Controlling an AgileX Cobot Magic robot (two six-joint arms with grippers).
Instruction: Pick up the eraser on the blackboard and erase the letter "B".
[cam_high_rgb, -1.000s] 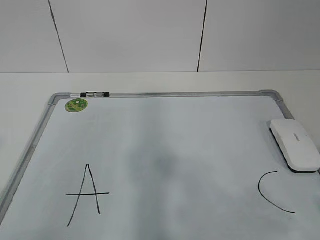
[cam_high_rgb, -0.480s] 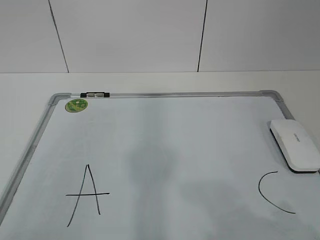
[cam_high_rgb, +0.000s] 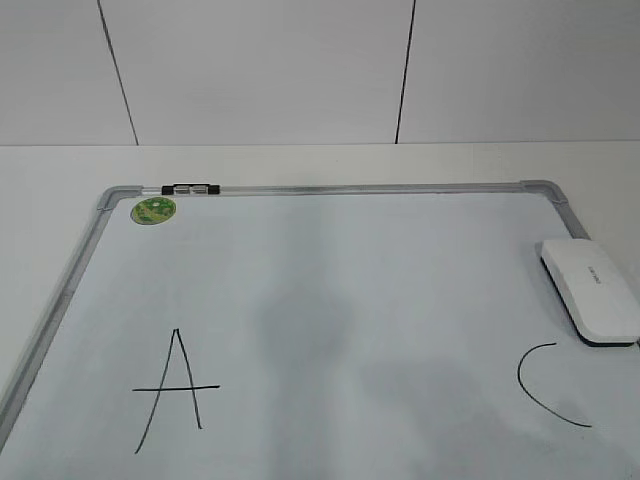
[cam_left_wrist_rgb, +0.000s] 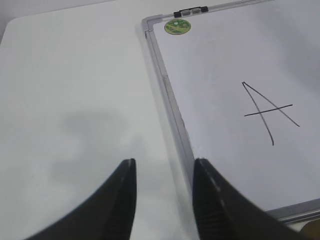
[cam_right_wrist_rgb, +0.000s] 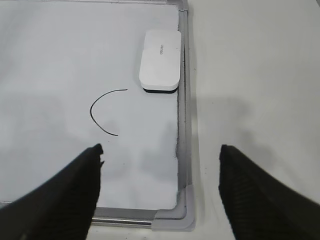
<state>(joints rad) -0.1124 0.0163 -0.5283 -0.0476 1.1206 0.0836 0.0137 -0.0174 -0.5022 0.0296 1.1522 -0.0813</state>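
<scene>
White glossy eraser lies flat on the blackboard, at its right side, long edge running along the grey frame just inside it. In the right wrist view the eraser sits near the far right corner, its thin dark base showing at the near end, small grey lettering on top. Nothing is touching it.

Letters on the board: "A" at lower left, "C" at lower right, just in front of the eraser's near end. Between them the surface shows only a faint grey smudge; no "B" can be made out in any view.

Green round magnet sits at the far left corner, beside a small black clip on the top frame rail.

Left hand: fingers narrowly parted, holding nothing, hovering over the white bench just outside the board's left frame.

Right hand: fingers spread wide, holding nothing, above the board's near right corner, eraser and "C" ahead of it.

Neither hand appears in the exterior view.
</scene>
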